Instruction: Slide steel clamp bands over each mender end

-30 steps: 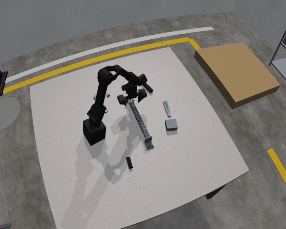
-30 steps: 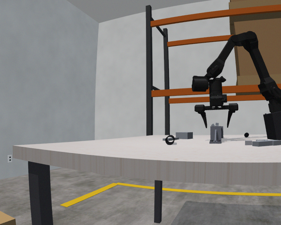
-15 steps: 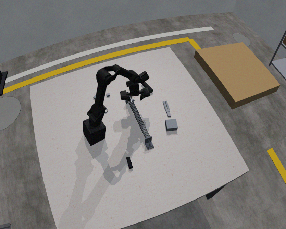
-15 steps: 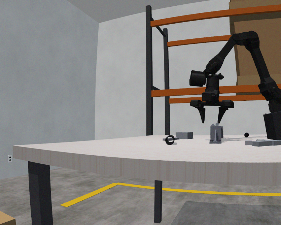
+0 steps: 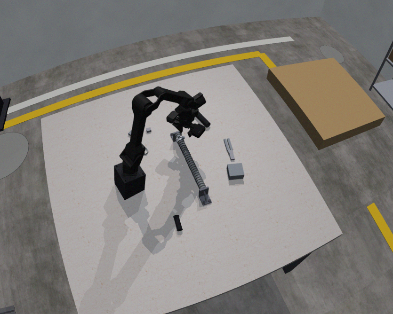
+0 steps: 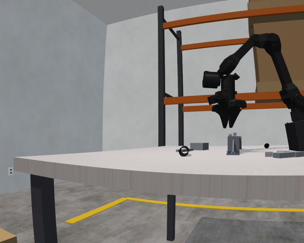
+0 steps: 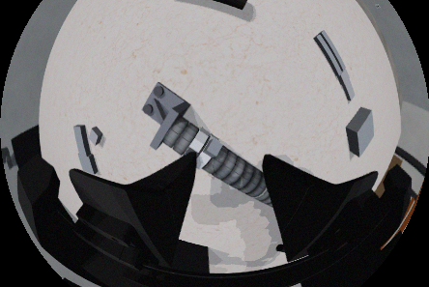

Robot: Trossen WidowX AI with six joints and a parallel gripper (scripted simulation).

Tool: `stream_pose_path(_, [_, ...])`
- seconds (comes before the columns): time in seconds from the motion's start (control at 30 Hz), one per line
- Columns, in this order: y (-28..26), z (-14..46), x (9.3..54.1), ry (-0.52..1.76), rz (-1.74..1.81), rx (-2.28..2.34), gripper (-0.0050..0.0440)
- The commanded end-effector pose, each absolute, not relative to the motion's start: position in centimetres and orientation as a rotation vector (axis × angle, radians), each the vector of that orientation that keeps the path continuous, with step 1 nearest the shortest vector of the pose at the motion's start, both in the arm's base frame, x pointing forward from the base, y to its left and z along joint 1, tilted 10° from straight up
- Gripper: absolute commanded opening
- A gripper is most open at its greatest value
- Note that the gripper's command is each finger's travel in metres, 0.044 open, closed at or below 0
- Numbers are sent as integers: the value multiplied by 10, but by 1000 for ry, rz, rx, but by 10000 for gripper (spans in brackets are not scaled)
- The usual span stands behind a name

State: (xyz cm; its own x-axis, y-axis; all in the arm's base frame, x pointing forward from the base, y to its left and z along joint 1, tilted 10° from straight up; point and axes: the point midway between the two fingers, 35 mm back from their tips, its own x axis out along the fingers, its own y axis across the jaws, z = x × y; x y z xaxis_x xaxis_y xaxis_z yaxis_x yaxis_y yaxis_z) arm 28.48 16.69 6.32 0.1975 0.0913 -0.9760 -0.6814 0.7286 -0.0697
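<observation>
The ribbed grey hose (image 5: 191, 162) lies between two grey end brackets, the far one (image 5: 173, 137) and the near one (image 5: 204, 196). One pale steel clamp band (image 7: 205, 148) sits on the hose a little in from the far bracket (image 7: 163, 106); I cannot make out a second band. My gripper (image 5: 186, 132) hangs well above the hose's far end, clear of it in the side view (image 6: 229, 126). In the wrist view its fingers stand partly apart with nothing between them, and the hose runs below the gap.
A short black tube (image 5: 178, 223) lies near the table's front. A grey block (image 5: 235, 170) and a flat grey bar (image 5: 230, 147) lie right of the hose. A small grey block (image 5: 148, 129) and a ring (image 5: 145, 151) lie by the arm's base (image 5: 129, 180).
</observation>
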Motion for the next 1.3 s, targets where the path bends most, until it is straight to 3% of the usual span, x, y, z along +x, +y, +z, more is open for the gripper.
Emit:
stream_pose_path(0.0, [170,70,284,1324,433,-390,172])
stream_pose_path(0.13, [171,75,282,1372,286,-223,90])
stream_pose_path(1.27, [174,49,286,1400,167,-90,90])
